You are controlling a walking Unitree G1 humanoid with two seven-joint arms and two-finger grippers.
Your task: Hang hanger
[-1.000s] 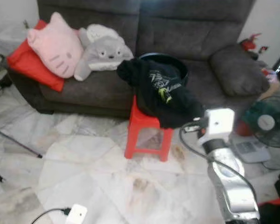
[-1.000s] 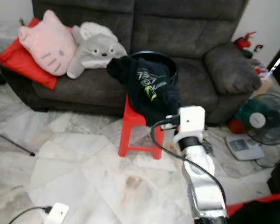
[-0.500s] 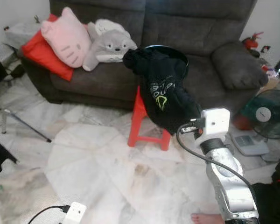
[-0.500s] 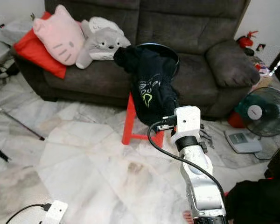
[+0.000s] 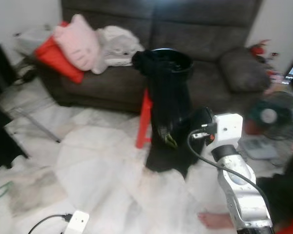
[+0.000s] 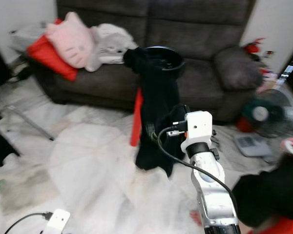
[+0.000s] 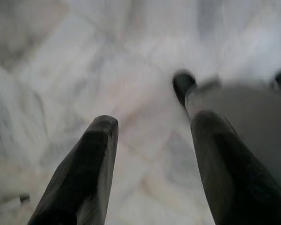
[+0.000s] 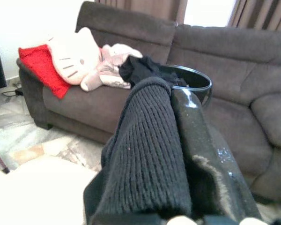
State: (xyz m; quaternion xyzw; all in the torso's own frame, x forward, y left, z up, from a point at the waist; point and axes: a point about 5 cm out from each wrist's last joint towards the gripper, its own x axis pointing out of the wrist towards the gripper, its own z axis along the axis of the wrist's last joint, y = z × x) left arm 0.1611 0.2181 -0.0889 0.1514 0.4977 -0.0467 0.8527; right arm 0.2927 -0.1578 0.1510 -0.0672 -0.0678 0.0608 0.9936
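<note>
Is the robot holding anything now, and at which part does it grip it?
The right gripper is shut on the black garment, gripping it at a ribbed knit edge, perhaps a cuff or hem. The left gripper is open, holding nothing.

Occlusions and unreadable areas, both head views soft with motion blur.
Right gripper [image 8: 178,154]: one finger wrapped under the ribbed black garment [image 5: 168,117], fingertip gap not readable; no hanger can be made out in that cloth. Beyond the gripper, the garment covers most of the red stool [image 5: 142,122] and the near rim of the black tub [image 6: 165,54]. Below the right arm, a person's bare foot [image 5: 216,219] is smeared. Left gripper [image 7: 152,140]: finger bases cut by the frame edge, grey shape beside one finger unidentifiable.
</note>
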